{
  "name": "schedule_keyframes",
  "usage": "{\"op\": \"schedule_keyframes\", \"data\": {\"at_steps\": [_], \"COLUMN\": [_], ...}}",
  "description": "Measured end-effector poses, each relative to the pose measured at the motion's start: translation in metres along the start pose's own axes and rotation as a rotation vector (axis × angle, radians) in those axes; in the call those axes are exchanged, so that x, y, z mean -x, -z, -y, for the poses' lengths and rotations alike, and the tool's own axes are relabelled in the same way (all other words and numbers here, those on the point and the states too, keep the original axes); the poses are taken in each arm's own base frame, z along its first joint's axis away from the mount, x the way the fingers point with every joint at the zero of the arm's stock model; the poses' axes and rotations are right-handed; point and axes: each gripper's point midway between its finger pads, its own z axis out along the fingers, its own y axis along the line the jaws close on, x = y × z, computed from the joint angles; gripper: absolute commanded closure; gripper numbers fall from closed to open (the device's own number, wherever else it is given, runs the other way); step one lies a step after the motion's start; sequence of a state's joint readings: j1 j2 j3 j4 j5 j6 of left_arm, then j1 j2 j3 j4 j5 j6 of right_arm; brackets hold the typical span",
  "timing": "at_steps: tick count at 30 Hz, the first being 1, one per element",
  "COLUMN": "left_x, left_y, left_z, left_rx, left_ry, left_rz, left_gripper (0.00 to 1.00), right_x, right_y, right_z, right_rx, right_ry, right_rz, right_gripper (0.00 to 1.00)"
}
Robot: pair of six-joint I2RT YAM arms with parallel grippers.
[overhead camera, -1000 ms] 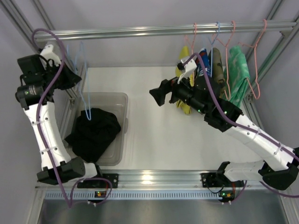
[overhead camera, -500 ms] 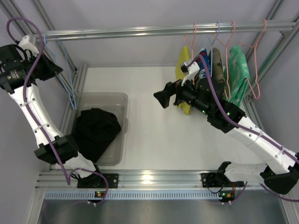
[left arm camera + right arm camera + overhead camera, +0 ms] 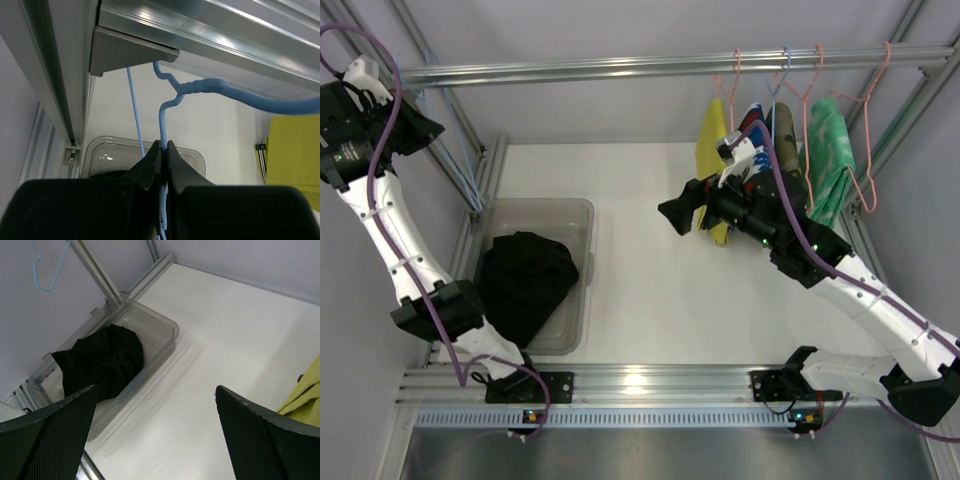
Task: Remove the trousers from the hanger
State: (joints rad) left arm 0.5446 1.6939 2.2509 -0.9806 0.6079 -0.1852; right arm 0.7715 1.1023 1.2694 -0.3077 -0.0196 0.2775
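Observation:
The black trousers (image 3: 525, 280) lie bunched in the clear bin (image 3: 575, 215), also seen in the right wrist view as black trousers (image 3: 100, 360). My left gripper (image 3: 432, 130) is raised at the far left under the rail, shut on the bare blue hanger (image 3: 162, 120), whose hook sits by the rail bracket. The yellow trousers (image 3: 711, 150) hang from a hanger on the rail at the right. My right gripper (image 3: 678, 216) hovers just left of them, open and with nothing in it (image 3: 155, 388).
The rail (image 3: 650, 66) spans the back. Green cloth (image 3: 830, 160), darker garments and pink hangers (image 3: 868, 120) crowd its right end. Frame posts run down both sides. White table (image 3: 650, 290) lies between bin and right arm.
My left arm has lifted the blue hanger up and to the left, off the black trousers, which stay in the bin. The right gripper has drifted slightly right.

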Motion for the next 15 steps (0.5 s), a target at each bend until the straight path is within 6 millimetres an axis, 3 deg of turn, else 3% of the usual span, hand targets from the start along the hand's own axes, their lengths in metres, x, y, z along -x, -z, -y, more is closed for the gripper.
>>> {"op": "schedule_keyframes", "data": {"at_steps": [8,15], "left_x": [-0.002,-0.003], "left_y": [-0.021,-0.029], "left_z": [-0.016,-0.009], "left_rx": [0.032,0.046], "left_ry": [0.037,0.019], "left_rz": [-0.011,-0.006], "left_gripper": [0.91,0.85], "right_x": [0.001,0.001], "right_y": [0.001,0.001], "right_z": [0.000,0.000], "right_rx": [0.009,0.013], "right_ry": [-0.016,-0.025], "right_rz": [-0.001,-0.002], "right_gripper": [0.00,0.00]}}
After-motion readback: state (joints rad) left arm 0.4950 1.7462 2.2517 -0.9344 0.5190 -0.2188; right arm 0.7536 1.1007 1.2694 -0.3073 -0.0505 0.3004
